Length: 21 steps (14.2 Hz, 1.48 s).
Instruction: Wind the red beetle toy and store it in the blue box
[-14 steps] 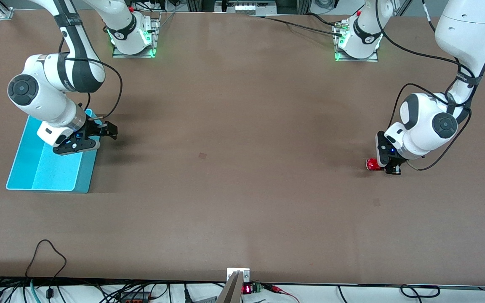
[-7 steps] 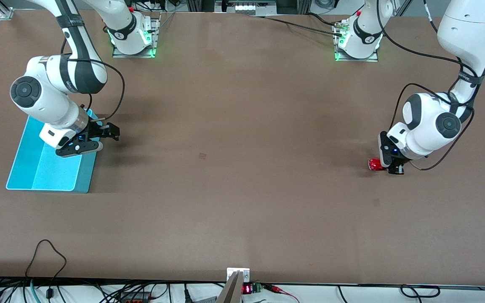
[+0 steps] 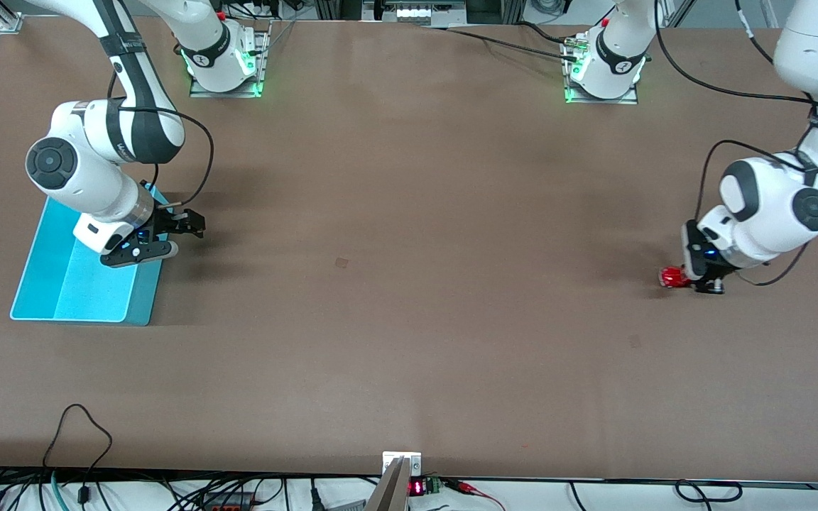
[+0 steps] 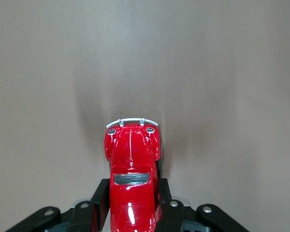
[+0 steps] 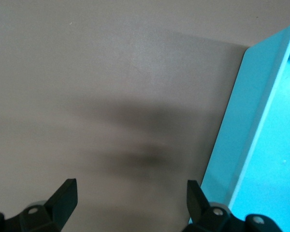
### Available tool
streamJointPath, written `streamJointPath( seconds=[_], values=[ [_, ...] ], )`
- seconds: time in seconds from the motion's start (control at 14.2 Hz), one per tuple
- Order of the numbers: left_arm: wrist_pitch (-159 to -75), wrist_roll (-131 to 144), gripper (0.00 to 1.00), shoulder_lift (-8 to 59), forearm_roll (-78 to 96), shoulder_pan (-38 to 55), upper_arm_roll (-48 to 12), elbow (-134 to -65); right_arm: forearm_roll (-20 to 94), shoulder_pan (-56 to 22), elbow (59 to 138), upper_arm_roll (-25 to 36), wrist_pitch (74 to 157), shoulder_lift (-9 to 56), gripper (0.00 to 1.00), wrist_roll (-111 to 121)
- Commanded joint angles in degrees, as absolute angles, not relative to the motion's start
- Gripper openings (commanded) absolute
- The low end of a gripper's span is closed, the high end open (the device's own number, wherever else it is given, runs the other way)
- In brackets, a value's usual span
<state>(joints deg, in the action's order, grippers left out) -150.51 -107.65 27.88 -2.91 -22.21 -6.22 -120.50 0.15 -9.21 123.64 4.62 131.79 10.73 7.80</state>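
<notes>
The red beetle toy (image 3: 670, 277) is near the left arm's end of the table, low at the table surface. My left gripper (image 3: 684, 278) is shut on it. In the left wrist view the toy (image 4: 132, 164) sticks out from between the black fingers (image 4: 100, 195), its silvery bumper pointing away from the gripper (image 4: 133, 195). The blue box (image 3: 140, 301) stands at the right arm's end of the table. My right gripper (image 3: 167, 238) is open and empty, over the table just beside the box's wall (image 5: 239, 130). Its fingertips (image 5: 66, 189) stand wide apart around the gripper's middle (image 5: 130, 191).
The two arm bases (image 3: 224, 67) stand at the table's edge farthest from the front camera. Cables (image 3: 82, 426) lie at the table's edge nearest that camera. Bare brown tabletop (image 3: 409, 248) stretches between the box and the toy.
My left gripper has moved with the toy toward the left arm's end of the table. My right gripper has shifted slightly beside the box and stays open.
</notes>
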Motion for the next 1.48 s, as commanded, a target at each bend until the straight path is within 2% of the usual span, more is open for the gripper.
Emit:
streamJointPath(
  seconds=[0.0, 0.07, 0.14, 0.49, 0.71, 0.99, 1.27, 1.41],
  values=[
    [-150.21, -113.89, 0.47, 32.78, -3.87, -26.88, -6.86, -118.39, 0.26, -9.40, 122.61, 4.83, 130.87, 11.33, 1.00, 7.73],
    [-149.77, -114.08, 0.69, 32.44, -3.43, -27.42, -6.94, -118.30, 0.26, -9.40, 122.61, 4.83, 130.87, 11.34, 1.00, 7.73],
    [-147.59, -114.00, 1.00, 31.39, -3.08, -27.25, -7.12, -117.87, 0.26, -9.67, 122.61, 4.83, 130.87, 11.34, 1.00, 7.82],
    [-125.82, -113.47, 1.00, 23.66, -3.08, -26.37, -15.28, -111.02, 0.26, -9.75, 122.61, 4.83, 130.78, 11.51, 1.00, 7.91],
    [-115.25, -109.97, 1.00, 20.49, -3.08, -23.04, -16.96, -106.54, 0.18, -9.67, 122.61, 4.83, 130.78, 11.78, 1.00, 8.08],
    [-112.68, -99.96, 1.00, 19.42, -2.90, -19.69, -18.11, -100.91, -0.09, -9.67, 122.61, 4.83, 130.78, 11.69, 1.00, 10.36],
    [-113.81, -81.27, 1.00, 18.72, 2.02, -17.76, -17.93, -100.46, -0.09, -10.72, 122.61, 4.83, 129.99, 11.77, 1.00, 26.61],
    [-117.75, -66.35, 1.00, 18.81, 1.76, -16.35, -17.84, -100.46, -2.18, -12.29, 122.61, 4.83, 129.99, 11.86, 1.00, 31.88]
  ],
)
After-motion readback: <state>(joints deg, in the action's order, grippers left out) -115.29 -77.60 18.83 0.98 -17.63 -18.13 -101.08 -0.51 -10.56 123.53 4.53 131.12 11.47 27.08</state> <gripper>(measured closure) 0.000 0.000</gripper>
